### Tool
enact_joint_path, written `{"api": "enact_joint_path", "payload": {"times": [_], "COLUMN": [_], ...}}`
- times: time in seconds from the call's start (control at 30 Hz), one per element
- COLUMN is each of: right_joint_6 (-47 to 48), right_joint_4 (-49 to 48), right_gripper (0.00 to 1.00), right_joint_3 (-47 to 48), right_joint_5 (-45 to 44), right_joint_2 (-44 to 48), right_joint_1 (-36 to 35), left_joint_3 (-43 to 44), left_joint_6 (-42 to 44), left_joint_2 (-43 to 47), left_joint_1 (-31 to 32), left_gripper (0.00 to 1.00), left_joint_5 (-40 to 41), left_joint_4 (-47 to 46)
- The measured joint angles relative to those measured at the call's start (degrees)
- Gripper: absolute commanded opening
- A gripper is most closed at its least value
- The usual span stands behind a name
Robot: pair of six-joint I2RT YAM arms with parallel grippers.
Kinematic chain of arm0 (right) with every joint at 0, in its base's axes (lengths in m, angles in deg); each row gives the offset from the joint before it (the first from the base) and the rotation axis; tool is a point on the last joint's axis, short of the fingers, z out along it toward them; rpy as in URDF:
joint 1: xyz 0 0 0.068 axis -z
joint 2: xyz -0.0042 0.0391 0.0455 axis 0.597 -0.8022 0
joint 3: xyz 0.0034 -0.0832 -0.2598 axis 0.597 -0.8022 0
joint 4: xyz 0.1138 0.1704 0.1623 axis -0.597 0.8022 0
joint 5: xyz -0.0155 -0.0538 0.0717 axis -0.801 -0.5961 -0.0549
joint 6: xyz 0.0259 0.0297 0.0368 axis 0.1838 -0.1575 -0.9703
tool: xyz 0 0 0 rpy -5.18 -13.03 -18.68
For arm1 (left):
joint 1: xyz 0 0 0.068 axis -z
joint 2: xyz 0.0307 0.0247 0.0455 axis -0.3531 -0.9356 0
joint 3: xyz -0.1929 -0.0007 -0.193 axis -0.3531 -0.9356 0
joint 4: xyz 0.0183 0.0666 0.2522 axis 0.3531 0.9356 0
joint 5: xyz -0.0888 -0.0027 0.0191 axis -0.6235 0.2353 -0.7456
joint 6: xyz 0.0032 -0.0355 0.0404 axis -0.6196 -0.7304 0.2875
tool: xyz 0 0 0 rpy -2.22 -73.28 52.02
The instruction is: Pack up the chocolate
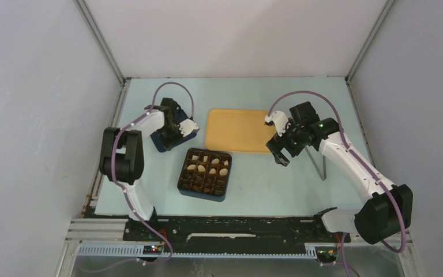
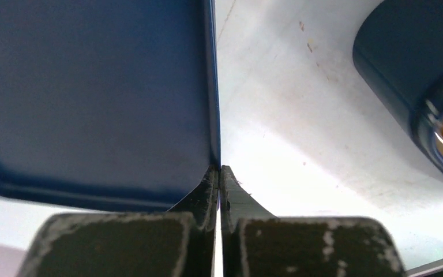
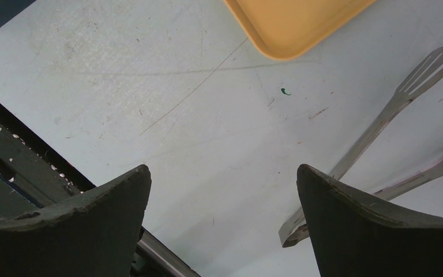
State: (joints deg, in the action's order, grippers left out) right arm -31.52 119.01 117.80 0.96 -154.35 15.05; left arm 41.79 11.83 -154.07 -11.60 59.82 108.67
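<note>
We see the chocolate [image 1: 202, 169] in the gridded blue box [image 1: 202, 195] toward the table's [image 1: 254, 184] near edge, left fingers [image 2: 207, 193] pinching a dark blue lid [image 2: 92, 86], right fingers [image 3: 92, 219] spread wide above metal tongs [image 3: 375, 130].

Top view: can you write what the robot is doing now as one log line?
left gripper: shut on blue lid rim | right gripper: open, above table near tongs | chocolate: in box

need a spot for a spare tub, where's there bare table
Bare table lies between the box and the tongs, and along the back behind the tray. Crowded: the left, where lid, box and tray sit close with the left gripper on the lid.
</note>
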Motion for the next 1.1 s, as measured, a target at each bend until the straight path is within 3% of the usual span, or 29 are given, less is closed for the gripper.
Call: {"api": "enact_joint_path", "payload": {"times": [0.27, 0.43, 0.6, 0.7, 0.73, 0.83, 1.0, 1.1], "right_joint_6": [-0.1, -2.6, -9.3, -12.3, -13.4, -15.8, -18.7, -19.5], "right_joint_4": [-0.1, -1.8, -7.6, -9.7, -10.3, -11.1, -11.6, -11.8], "right_gripper": [1.0, 1.0, 0.99, 1.0, 1.0, 1.0, 0.95, 0.91], "right_joint_3": [0.0, 0.0, 0.0, 0.0, 0.0, 0.0, 0.0, 0.0], "right_joint_5": [0.1, -4.3, -12.9, -10.1, -7.8, -2.3, 8.8, 17.4], "right_joint_2": [-0.2, -0.7, -0.6, -0.2, 0.1, 0.1, -1.2, -3.0], "right_joint_1": [0.1, 2.3, 11.5, 17.1, 21.3, 25.3, 26.3, 26.4], "left_joint_3": [3.5, 8.6, 5.9, -3.5, -8.5, -21.3, -35.4, -42.4], "left_joint_6": [-5.1, -14.1, -26.8, -38.6, -45.1, -64.2, -94.0, -105.9], "left_joint_2": [13.1, 21.0, 30.3, 38.5, 41.8, 48.8, 50.8, 52.8], "left_joint_1": [-0.8, -1.0, -1.1, -1.2, -1.1, -0.5, 1.3, 2.0], "left_gripper": [0.0, 0.0, 0.0, 0.0, 0.0, 0.0, 0.0, 0.0], "left_joint_5": [-3.0, -13.9, -29.2, -41.2, -45.2, -53.0, -58.4, -58.4], "left_joint_4": [4.7, 7.2, 2.9, -7.0, -14.0, -35.3, -70.6, -83.1]}}
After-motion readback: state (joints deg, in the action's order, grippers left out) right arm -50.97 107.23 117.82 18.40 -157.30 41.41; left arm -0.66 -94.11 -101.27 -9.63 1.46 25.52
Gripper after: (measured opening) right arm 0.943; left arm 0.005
